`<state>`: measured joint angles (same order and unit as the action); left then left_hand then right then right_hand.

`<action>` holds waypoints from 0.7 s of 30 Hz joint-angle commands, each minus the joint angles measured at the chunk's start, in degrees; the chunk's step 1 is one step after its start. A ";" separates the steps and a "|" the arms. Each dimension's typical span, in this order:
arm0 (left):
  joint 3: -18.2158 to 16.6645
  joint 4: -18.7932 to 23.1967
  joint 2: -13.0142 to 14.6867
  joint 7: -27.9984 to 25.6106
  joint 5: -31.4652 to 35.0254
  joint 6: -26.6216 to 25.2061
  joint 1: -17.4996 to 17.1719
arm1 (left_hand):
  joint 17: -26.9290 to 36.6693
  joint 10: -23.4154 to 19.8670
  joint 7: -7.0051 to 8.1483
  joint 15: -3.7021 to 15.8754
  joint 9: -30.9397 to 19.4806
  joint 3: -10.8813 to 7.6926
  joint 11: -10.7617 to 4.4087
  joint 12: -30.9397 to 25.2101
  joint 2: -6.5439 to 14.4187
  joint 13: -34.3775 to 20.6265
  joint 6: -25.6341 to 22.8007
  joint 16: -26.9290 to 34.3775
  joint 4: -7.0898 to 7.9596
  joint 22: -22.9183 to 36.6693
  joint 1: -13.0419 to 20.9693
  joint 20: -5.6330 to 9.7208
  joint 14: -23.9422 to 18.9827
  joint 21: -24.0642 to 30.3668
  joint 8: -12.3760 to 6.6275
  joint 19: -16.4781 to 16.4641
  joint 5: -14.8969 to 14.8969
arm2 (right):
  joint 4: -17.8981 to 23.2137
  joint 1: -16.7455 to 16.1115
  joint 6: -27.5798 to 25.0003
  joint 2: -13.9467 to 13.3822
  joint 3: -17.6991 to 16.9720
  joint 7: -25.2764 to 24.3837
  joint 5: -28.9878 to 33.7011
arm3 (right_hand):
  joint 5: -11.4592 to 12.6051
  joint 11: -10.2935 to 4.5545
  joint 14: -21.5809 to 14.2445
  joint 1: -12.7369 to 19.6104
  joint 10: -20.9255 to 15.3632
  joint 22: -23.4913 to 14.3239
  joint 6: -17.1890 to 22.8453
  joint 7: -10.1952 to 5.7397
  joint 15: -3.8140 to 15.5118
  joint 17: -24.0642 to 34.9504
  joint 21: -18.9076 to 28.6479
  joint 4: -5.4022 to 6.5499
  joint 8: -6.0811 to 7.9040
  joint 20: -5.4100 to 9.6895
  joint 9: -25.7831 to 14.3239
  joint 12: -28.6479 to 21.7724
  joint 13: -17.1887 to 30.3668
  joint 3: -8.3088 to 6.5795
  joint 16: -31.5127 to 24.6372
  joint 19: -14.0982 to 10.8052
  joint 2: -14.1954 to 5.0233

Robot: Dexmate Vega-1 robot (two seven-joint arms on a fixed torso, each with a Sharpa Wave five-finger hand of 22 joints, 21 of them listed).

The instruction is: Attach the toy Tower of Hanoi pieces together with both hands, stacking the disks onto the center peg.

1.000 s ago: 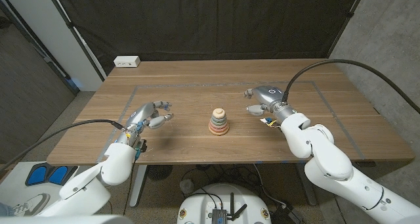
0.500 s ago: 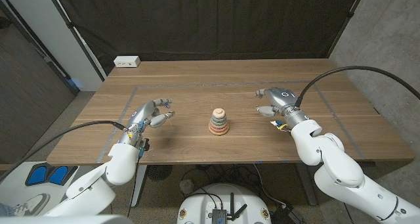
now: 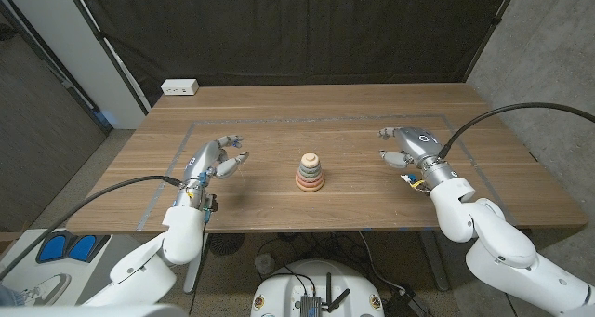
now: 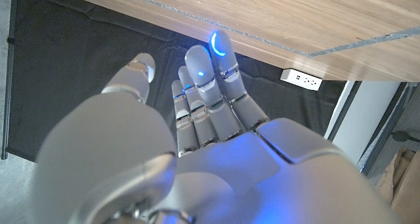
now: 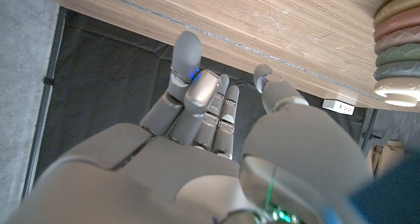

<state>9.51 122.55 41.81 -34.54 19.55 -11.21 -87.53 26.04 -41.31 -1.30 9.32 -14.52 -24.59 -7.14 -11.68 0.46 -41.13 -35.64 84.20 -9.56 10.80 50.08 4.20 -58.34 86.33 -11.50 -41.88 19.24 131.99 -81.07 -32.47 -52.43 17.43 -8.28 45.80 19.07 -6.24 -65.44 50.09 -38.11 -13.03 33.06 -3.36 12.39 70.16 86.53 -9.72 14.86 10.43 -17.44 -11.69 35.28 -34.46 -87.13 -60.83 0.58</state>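
1. Standing at the table's (image 3: 279, 201) middle, our disk stack (image 3: 310, 171) sits assembled on its peg, between both hands.
2. We hold our left hand (image 3: 216, 160) empty, fingers apart, well left of the stack.
3. We hold our right hand (image 3: 409, 148) empty too, fingers loosely spread, well right of it.

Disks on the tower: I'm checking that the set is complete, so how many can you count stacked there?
6 by the colour bands of the stacked tower at the table's middle, largest lowest; the head view is small, so a thin one may be missed.
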 commanded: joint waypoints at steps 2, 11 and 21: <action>5.32 1.02 -0.78 -0.37 3.54 -7.54 3.01 | 0.01 -0.34 0.00 3.20 -0.29 -0.38 0.16 -0.11 -0.33 0.01 -0.24 0.45 0.12 0.05 -0.46 7.49 0.23 0.39 -0.44 -0.09 -0.39 | -3.71 0.00 -0.45 0.44 0.18 -8.05 -5.90 | 0.33 -0.10 -0.45 0.25 -0.12 -0.26 0.37 -0.29 0.07 0.29 0.34 0.07 0.66 2.22 -0.19 -0.14 0.22 -0.53 -0.60 -0.61 -0.27; 4.69 -0.15 0.22 -2.15 1.88 -4.66 2.15 | -0.06 -0.28 0.03 3.19 -0.41 -0.36 0.23 0.03 -0.34 0.34 -0.25 0.42 0.25 -0.03 -0.84 7.44 0.22 0.27 -0.51 -0.16 -0.43 | -4.47 0.22 -2.85 2.22 2.35 -12.85 -6.69 | 0.41 0.34 0.07 0.41 1.65 -0.24 -0.48 -0.26 0.06 -0.05 0.35 0.02 0.22 2.18 -0.16 0.57 -0.12 -0.56 -0.25 -0.41 -0.10; 4.63 0.77 -0.48 -3.42 1.60 -6.65 1.85 | -0.04 -0.50 -0.07 3.19 -0.51 -0.46 0.10 0.01 -0.38 0.64 -0.39 0.52 0.21 -0.10 -1.12 7.48 0.08 0.10 -0.60 -0.24 -0.44 | -5.59 0.79 -0.69 0.15 1.16 -14.97 -10.24 | 0.44 0.12 -0.05 0.48 0.54 -0.21 0.06 -0.17 0.05 0.16 0.40 0.04 0.33 2.17 -0.07 0.13 -0.35 -0.52 -0.42 -0.31 0.00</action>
<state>13.80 122.87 41.72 -36.57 21.51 -16.59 -85.51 25.75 -41.56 -1.23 9.33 -14.79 -24.75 -6.87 -11.68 0.24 -40.33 -35.72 84.20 -9.41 10.65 49.39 4.20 -58.33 86.33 -11.90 -41.88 18.84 127.65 -80.92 -34.14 -51.19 18.78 -19.93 38.52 19.29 -6.07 -65.44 50.09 -37.05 -13.13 32.84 -3.58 12.40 70.18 86.53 -9.72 15.30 10.43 -17.43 -11.22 34.77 -34.45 -87.53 -60.83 0.59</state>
